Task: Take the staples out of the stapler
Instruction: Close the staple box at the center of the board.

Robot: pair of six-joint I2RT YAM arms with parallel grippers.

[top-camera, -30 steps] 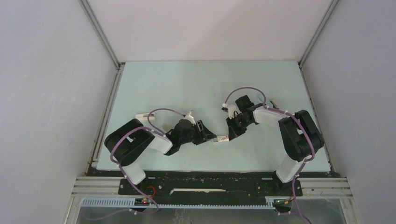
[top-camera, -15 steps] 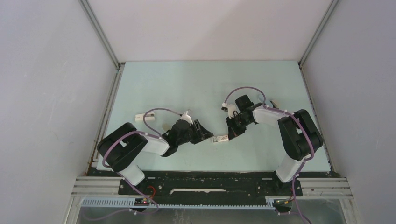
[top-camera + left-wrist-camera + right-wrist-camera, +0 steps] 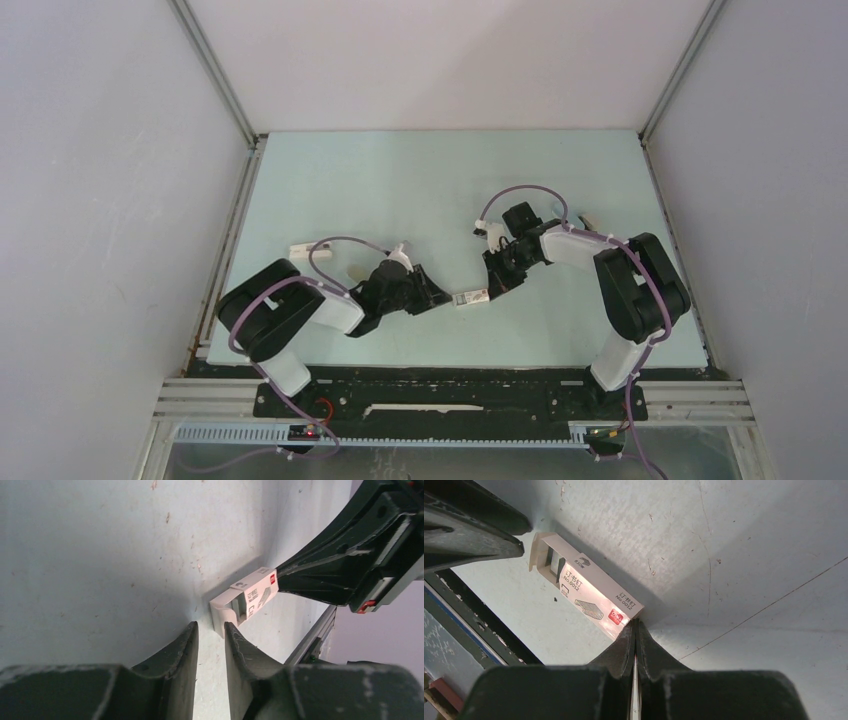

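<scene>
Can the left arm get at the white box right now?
Probably yes. The left gripper sits just short of the white box, at its open end, nothing between them; the right gripper, shut, is only at the far end.

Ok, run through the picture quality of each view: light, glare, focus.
Top external: even, soft light, only faint shadows on the table; the small white box is too small to read. Left wrist: the left gripper looms dark and soft up front, the box sharper beyond. Right wrist: the box's print is crisp, with no glare at its red-marked end by the right gripper.
</scene>
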